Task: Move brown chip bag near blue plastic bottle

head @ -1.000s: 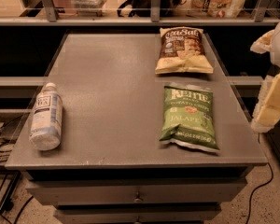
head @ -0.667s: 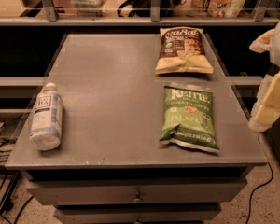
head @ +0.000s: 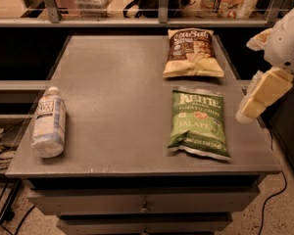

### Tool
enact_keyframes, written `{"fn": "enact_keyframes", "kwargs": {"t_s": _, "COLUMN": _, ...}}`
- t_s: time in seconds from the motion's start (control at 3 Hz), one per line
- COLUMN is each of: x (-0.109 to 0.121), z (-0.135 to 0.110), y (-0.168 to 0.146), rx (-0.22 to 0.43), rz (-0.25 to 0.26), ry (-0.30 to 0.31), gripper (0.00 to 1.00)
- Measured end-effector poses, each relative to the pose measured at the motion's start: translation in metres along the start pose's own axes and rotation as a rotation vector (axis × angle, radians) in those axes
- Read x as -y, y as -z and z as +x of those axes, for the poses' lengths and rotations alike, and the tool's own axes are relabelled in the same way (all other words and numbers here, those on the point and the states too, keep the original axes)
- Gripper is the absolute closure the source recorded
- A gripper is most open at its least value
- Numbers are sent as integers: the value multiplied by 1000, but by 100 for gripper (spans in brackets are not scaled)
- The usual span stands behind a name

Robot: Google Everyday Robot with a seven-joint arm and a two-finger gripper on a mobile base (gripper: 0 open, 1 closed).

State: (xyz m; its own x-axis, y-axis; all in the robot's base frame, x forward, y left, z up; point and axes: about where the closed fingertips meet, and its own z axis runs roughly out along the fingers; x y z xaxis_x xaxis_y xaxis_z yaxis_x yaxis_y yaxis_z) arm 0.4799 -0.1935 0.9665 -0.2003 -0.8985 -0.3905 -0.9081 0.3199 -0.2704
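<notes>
Grey bench [head: 112, 82] from above. Brown chip bag [head: 192, 53] lies flat, far right; blue plastic bottle [head: 49, 129] on its side near left edge, well apart. My claw [head: 262, 94] hovers off bench's right side; it's wide open. Approach step, I reckon: next, reach to bag.

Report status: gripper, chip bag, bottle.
Gripper beside table's right edge, touching nothing. Brown foil chip bag flat, far right; blue plastic bottle lying front left. Green chip bag nearer, same side.
</notes>
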Motion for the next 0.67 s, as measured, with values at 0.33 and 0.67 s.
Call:
{"fn": "enact_keyframes", "kwargs": {"t_s": 0.33, "x": 30, "z": -13, "y": -17, "rx": 53, "rz": 7, "ry": -20, "gripper": 0}}
{"fn": "enact_keyframes", "kwargs": {"t_s": 0.67, "x": 33, "z": -14, "y": -18, "rx": 57, "rz": 8, "ry": -20, "gripper": 0}}
